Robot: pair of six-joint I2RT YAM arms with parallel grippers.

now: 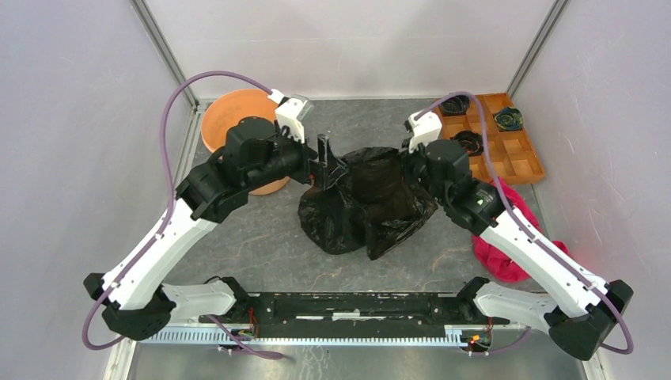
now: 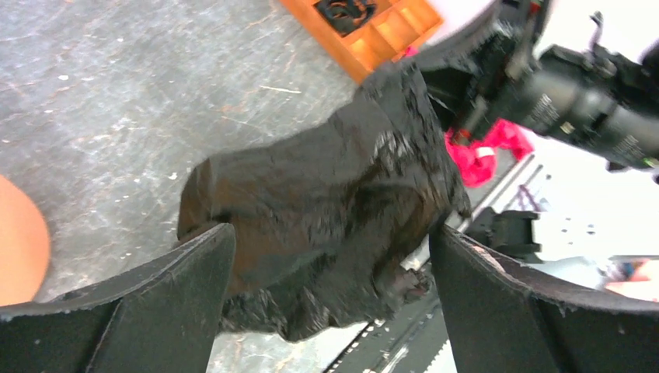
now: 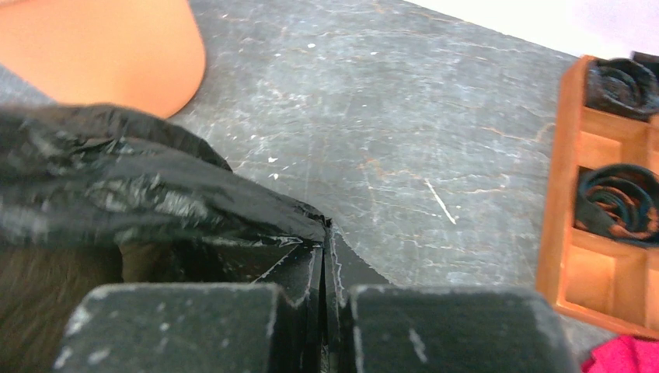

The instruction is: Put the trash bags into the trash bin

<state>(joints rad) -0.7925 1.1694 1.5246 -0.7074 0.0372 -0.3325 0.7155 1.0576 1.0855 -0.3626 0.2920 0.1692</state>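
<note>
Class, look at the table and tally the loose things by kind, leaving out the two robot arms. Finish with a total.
Black trash bag: 1
Orange bucket: 1
Orange compartment tray: 1
Coiled black rolls in the tray: 3
Pink-red cloth: 1
Total: 7

Bag (image 1: 360, 207) – glossy black, crinkled, pale glints. Bin (image 1: 229, 119) – plain orange. Tray (image 1: 522, 146) orange-brown; rolls (image 1: 455, 104) in it black. Cloth (image 1: 506, 257) pink-red. Table (image 1: 261, 245) mottled grey, pale scratches, faint rusty streaks. Arms (image 1: 158, 253) white and black, cables (image 1: 221, 74) purple. Walls (image 1: 71, 119) pale grey-lilac.
</note>
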